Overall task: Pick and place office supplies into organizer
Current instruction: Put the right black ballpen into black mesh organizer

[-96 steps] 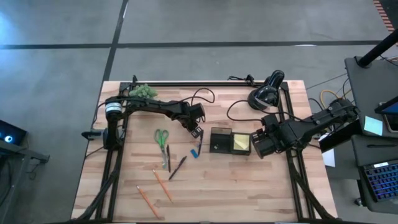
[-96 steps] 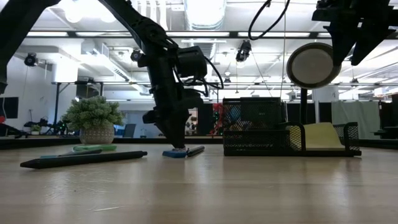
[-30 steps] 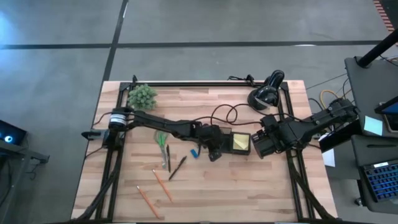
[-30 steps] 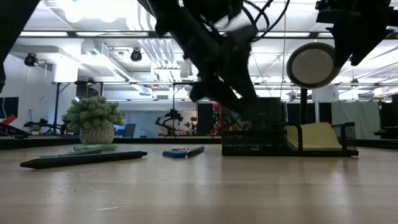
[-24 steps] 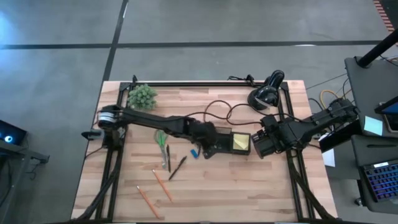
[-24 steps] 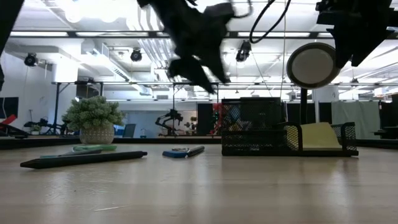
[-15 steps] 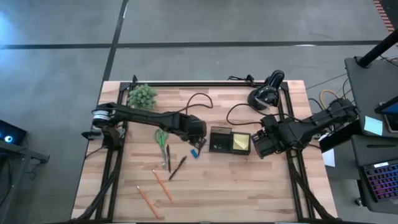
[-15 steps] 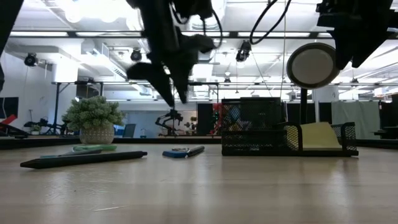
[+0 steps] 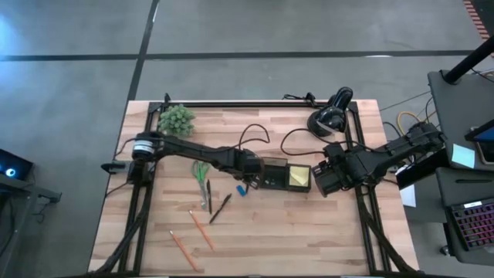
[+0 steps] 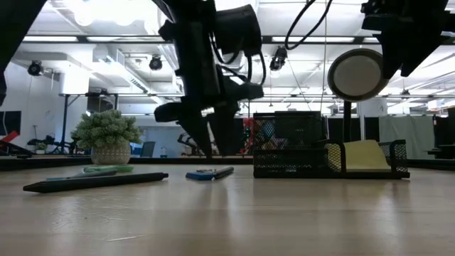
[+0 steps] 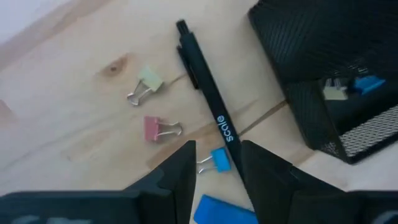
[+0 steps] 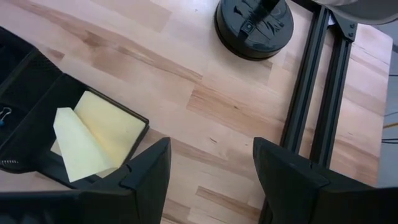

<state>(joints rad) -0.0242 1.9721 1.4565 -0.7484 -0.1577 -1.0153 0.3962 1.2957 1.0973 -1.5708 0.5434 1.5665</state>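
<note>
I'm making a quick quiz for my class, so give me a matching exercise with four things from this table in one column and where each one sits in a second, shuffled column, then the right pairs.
Things:
1. yellow sticky-note pad
2. blue binder clip
3. green plant
4. two orange pencils

Places:
A. at the table's far left corner
B. inside a compartment of the organizer
C. on the wood near the front edge, away from the organizer
D. on the wood below the left gripper's fingers, beside a black pen

Pairs: 1-B, 2-D, 3-A, 4-C
</note>
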